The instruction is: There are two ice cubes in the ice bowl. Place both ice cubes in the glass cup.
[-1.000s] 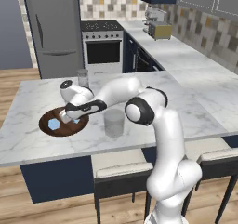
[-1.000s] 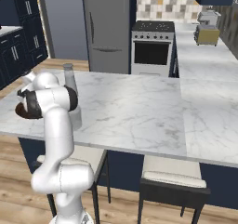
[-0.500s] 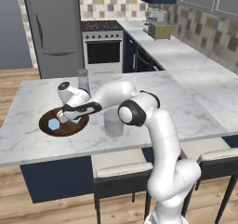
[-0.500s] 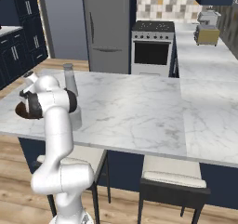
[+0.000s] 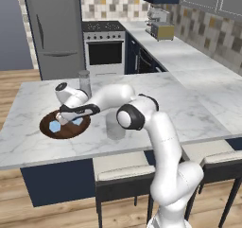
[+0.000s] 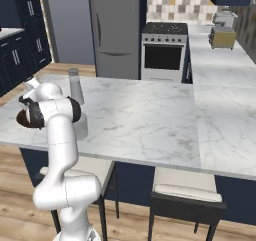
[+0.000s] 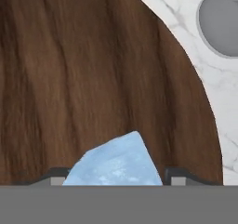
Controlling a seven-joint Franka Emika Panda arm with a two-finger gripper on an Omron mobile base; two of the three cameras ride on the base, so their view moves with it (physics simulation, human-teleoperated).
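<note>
Gripper (image 7: 113,181) is lowered into the ice bowl (image 7: 83,74), fingers spread either side of one ice cube (image 7: 116,162) (contact not discernible). Second ice cube (image 5: 55,127) lies in the bowl; glass cup (image 5: 115,126) stands beside it.

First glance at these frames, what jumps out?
The white arm stretches low across the marble island counter, its gripper down in the wide dark-brown wooden ice bowl. A pale-blue ice cube sits between the fingertips; another lies beside. The clear glass cup waits right of the bowl.
</note>
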